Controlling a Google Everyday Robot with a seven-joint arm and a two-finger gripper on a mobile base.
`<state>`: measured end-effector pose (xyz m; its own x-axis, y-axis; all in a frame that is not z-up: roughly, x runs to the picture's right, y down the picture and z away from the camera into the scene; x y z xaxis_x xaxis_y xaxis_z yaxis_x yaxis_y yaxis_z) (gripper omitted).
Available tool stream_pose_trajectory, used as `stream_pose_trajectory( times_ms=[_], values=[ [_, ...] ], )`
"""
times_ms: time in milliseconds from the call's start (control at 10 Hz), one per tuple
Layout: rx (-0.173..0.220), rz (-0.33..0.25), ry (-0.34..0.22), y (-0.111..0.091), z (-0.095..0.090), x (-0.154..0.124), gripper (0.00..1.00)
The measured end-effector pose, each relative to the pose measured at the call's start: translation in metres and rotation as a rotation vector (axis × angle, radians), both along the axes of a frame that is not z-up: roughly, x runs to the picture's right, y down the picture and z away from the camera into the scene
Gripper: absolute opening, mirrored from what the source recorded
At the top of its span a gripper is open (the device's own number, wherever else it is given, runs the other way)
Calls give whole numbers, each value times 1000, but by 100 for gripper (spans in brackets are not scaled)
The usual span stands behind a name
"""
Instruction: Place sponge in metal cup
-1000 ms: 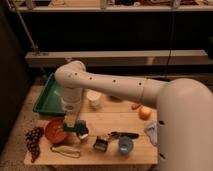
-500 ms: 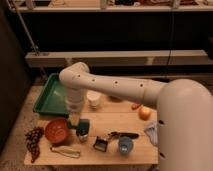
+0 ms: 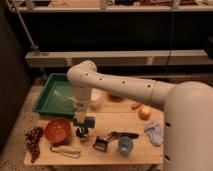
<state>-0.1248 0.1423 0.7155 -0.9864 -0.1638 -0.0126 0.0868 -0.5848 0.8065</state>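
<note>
My gripper (image 3: 82, 119) hangs from the white arm over the left part of the wooden table (image 3: 112, 122), pointing down. It is shut on the sponge (image 3: 89, 120), a small teal-green block held well above the tabletop. The metal cup (image 3: 81, 132), small and shiny with a dark inside, stands directly below and slightly in front of the sponge. The two look apart, with a small gap between them.
An orange bowl (image 3: 57, 130) and dark grapes (image 3: 33, 141) lie left of the cup, and a green tray (image 3: 54, 95) is behind. A white cup (image 3: 95, 98), black block (image 3: 101, 144), light blue cup (image 3: 125, 145), black tool (image 3: 125, 134), carrot (image 3: 135, 105), orange fruit (image 3: 144, 112) and white cloth (image 3: 154, 133) are spread to the right.
The gripper has shifted a little to the right with the sponge, away from the orange bowl and over the metal cup.
</note>
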Motion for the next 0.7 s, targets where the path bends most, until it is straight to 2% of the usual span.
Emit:
stream_pose_trajectory(
  times_ms=[300,700],
  values=[
    [1,-7,4,10,3,-2,0],
    [3,-5,5,10,2,-4,0]
  ],
)
